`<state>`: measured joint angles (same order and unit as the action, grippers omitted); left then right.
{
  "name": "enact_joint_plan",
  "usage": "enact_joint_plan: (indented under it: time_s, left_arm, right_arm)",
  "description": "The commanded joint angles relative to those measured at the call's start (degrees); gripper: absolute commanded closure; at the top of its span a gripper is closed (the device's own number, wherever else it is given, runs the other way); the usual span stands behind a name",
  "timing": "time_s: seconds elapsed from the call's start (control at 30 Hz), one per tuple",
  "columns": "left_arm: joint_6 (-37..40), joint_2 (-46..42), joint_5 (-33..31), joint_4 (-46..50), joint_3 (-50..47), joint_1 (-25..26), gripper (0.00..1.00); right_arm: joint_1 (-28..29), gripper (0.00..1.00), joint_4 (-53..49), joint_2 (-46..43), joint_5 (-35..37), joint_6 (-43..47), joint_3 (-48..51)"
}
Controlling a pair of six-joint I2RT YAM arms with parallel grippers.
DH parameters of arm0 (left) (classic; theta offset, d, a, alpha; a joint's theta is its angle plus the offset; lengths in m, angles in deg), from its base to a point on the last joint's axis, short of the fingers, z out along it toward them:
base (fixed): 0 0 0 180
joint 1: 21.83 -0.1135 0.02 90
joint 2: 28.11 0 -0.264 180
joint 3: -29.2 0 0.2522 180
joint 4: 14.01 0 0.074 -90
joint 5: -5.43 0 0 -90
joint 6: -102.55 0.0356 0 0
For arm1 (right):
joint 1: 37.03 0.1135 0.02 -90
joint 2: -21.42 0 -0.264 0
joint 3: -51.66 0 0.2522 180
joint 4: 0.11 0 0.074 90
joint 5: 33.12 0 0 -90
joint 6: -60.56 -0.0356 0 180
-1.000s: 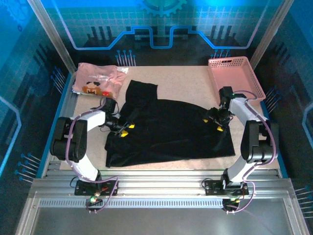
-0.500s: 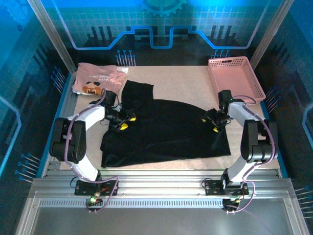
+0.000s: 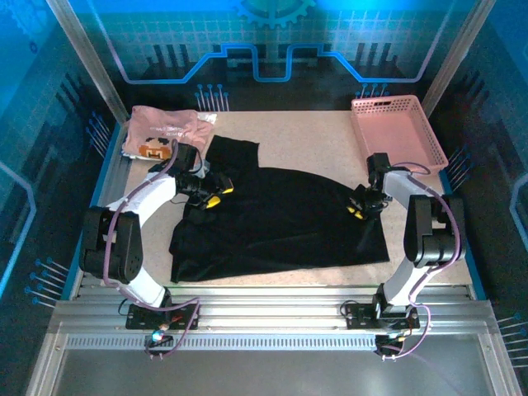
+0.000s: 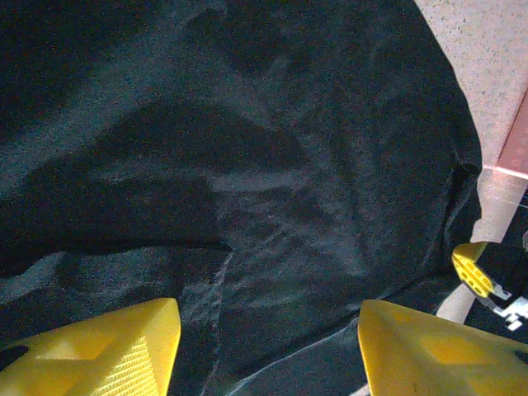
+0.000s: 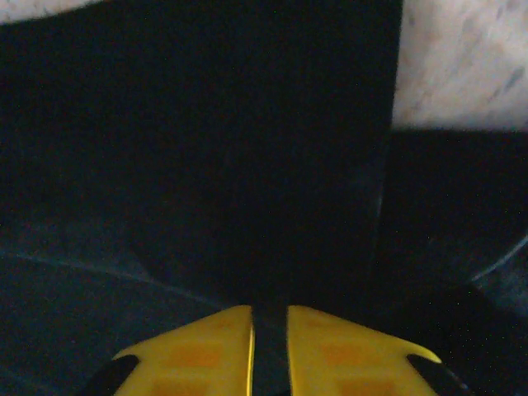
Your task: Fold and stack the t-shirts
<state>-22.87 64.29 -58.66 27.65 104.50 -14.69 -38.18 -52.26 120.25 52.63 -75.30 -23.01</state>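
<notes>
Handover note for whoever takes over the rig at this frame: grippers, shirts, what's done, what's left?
Left gripper: open, over the black shirt's left part.
Right gripper: shut on the black shirt near its right edge.
Black shirt: spread flat mid-table, not folded.
Pink shirt: folded in the far-left corner, not held.
Done: pink shirt folded, nothing stacked.
Left: fold the black shirt, then stack both.

Left gripper is open, with yellow fingertips wide apart at the bottom corners and nothing pinched between them. The black t-shirt lies below, wrinkled, with a fold line running down the centre. Speckled worktop is bare at top right. A pink strip sits at the right edge. A small yellow part sits just past the shirt's far edge.
</notes>
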Motion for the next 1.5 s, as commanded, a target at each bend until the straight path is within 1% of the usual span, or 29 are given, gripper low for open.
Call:
enact_joint_plan:
  time_s: [0.0, 0.07, 0.13, 0.27, 0.4, 0.43, 0.47, 0.5, 0.57, 0.63, 0.77, 0.9, 1.23, 1.4, 1.47]
  left_arm:
    - [1.8, -0.6, -0.5, 0.3, -2.1, -0.1, 0.40]
    - [1.7, -0.5, -0.9, 0.0, -3.4, -0.1, 0.40]
    - [1.3, -0.4, -1.5, -0.7, -5.2, -0.1, 0.40]
    - [0.7, 0.7, -2.4, -1.2, -8.0, -0.1, 0.40]
    - [0.5, 1.2, -2.9, -1.6, -10.0, -0.1, 0.40]
    - [0.5, 1.1, -3.0, -1.5, -10.3, -0.1, 0.40]
    - [0.4, 0.9, -2.8, -1.8, -10.6, -0.1, 0.40]
    - [0.3, 0.9, -2.8, -2.1, -11.0, -0.1, 0.40]
    - [-0.2, 1.0, -2.4, -2.6, -11.6, -0.1, 0.40]
    - [-0.5, 0.9, -2.2, -3.3, -12.0, 0.0, 0.40]
    - [-0.6, 1.0, -1.3, -4.8, -12.3, 0.1, 0.40]
    - [-0.1, 1.3, -0.7, -5.5, -11.9, 0.5, 0.40]
    - [0.0, 1.4, -0.7, -6.1, -12.3, 1.3, 0.39]
    - [-0.1, 1.8, -1.0, -6.2, -12.1, 1.4, 0.39]
    - [-0.2, 1.8, -1.1, -6.2, -12.1, 1.5, 0.39]
  right_arm:
    - [-1.3, 0.88, 0.0, 1.3, 2.5, 0.3, -4.2]
    - [-1.5, 0.93, -0.9, 2.0, 3.8, 1.4, -6.8]
    - [-1.9, 0.96, -1.2, 2.6, 4.8, 2.2, -8.9]
    - [-2.8, 0.99, -1.7, 5.1, 6.1, 3.4, -12.6]
    - [-3.6, 1.00, -2.8, 6.9, 5.1, 4.1, -15.3]
    - [-3.6, 0.96, -3.7, 6.8, 5.5, 4.6, -15.6]
    - [-3.6, 0.88, -4.9, 6.4, 6.6, 5.0, -15.6]
    - [-3.8, 0.83, -5.4, 5.9, 7.2, 5.6, -15.1]
    - [-4.5, 0.73, -5.2, 4.9, 6.8, 6.5, -12.8]
    - [-5.0, 0.68, -4.5, 4.1, 6.0, 7.0, -10.4]
    - [-5.6, 0.66, -2.0, 3.4, 5.2, 6.7, -6.4]
    - [-6.6, 0.65, 0.3, 4.4, 5.6, 6.1, -4.8]
    - [-7.9, 0.63, 4.5, 7.7, 4.7, 6.8, -7.9]
    - [-8.0, 0.63, 5.7, 10.6, 3.4, 6.9, -9.8]
    - [-8.0, 0.65, 4.9, 11.7, 3.6, 7.0, -10.6]
